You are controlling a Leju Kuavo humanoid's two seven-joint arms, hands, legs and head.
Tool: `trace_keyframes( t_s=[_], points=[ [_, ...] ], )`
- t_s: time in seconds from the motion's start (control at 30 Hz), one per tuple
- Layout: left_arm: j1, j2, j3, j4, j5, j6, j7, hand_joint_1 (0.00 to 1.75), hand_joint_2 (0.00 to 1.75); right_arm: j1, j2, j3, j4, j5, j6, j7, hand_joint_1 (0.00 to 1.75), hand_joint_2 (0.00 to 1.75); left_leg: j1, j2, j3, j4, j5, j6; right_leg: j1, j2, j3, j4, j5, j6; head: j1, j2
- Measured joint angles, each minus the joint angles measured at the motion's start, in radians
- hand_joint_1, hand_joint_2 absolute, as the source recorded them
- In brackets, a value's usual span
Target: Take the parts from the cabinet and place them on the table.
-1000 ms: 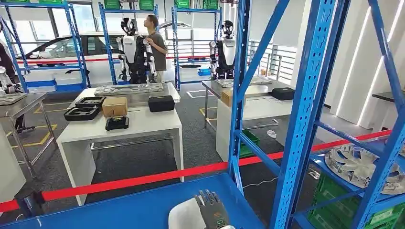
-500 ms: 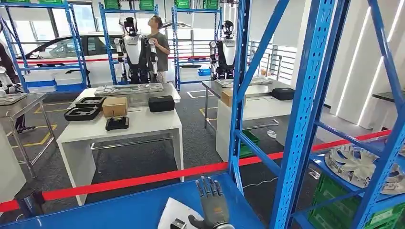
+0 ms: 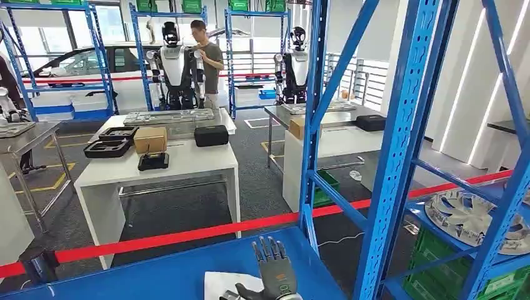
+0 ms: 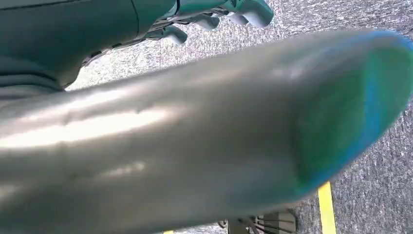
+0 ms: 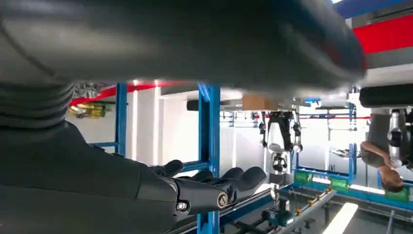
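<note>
The left hand (image 4: 73,39) is seen in the left wrist view, over grey floor with a yellow line (image 4: 327,207). A broad, blurred silver shape (image 4: 195,136) crosses in front of it and hides most of it. Its fingers (image 4: 253,9) peek out beyond that shape, and I cannot tell whether they are spread or curled, or whether they hold anything.

In the head view the white part (image 3: 219,282) lies on the near blue shelf (image 3: 144,278), cut off by the bottom edge. Just to its right is the right hand (image 3: 275,275), its wrist also cut off. Its fingers (image 3: 270,249) point far, straight and a little apart, over the shelf, with nothing between them. The thumb reaches left over the part; whether it presses on the part is unclear. In the right wrist view the right hand (image 5: 204,187) shows the same straight fingers near a blue post (image 5: 209,146), with a dark blur overhead.

Beyond the shelf a red tape (image 3: 187,234) runs across. Behind it stands a white table (image 3: 187,165) bearing black trays (image 3: 107,148), a box (image 3: 150,139) and a black case (image 3: 211,135). Far off a person (image 3: 209,59) stands beside a robot (image 3: 174,65). On the right, blue uprights (image 3: 400,144) stand in the way of a wheel cover (image 3: 465,219) and the green crates (image 3: 437,269) below it.
</note>
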Motion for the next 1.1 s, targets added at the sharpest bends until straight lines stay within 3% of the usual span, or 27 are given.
trace_keyframes(
  t_s=[0.6,1.1],
  points=[
    [0.000,0.000,0.006,0.000,-0.021,-0.005,0.000,0.00,0.00,0.003,-0.001,0.000,0.003,-0.062,0.162,-0.086,0.00,0.00,0.000,0.000,0.000,0.000,0.000,0.000,0.000,0.000,0.000,0.000,0.000,0.000,0.000,0.000],
    [0.000,0.000,0.007,0.000,-0.028,-0.005,0.001,0.00,0.00,0.006,-0.006,0.000,0.011,-0.073,0.201,-0.087,0.00,0.00,0.000,0.000,0.000,0.000,0.000,0.000,0.000,0.000,0.000,0.000,0.000,0.000,0.000,0.000]
  ],
)
